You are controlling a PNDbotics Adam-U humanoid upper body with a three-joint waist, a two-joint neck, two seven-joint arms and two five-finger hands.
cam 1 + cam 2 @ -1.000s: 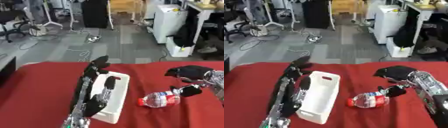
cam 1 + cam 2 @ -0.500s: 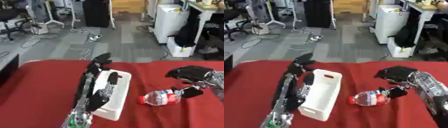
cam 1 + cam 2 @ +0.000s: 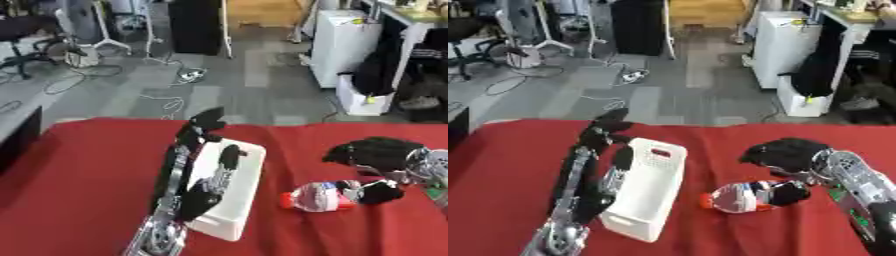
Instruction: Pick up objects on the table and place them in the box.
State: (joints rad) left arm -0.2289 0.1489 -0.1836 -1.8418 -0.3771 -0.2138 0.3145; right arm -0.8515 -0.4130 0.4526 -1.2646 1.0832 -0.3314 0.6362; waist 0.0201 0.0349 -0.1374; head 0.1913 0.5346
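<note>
Red-clothed bench (image 3: 87,165): right hand (image 3: 785,157) is open over bottle (image 3: 741,196) near right edge; left hand (image 3: 197,150), fingers straight, hovers over white box (image 3: 654,192) mid-bench. Risk: round bottle could roll away before grip.

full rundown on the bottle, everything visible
The plastic bottle lies on its side on the red tablecloth, red cap pointing toward the white box, clear of it. Its body looks clear, wrapped in a red and white label with some blue. The right robot hand is open over its far end, thumb under and fingers above, not yet gripping it. The contents cannot be made out.
</note>
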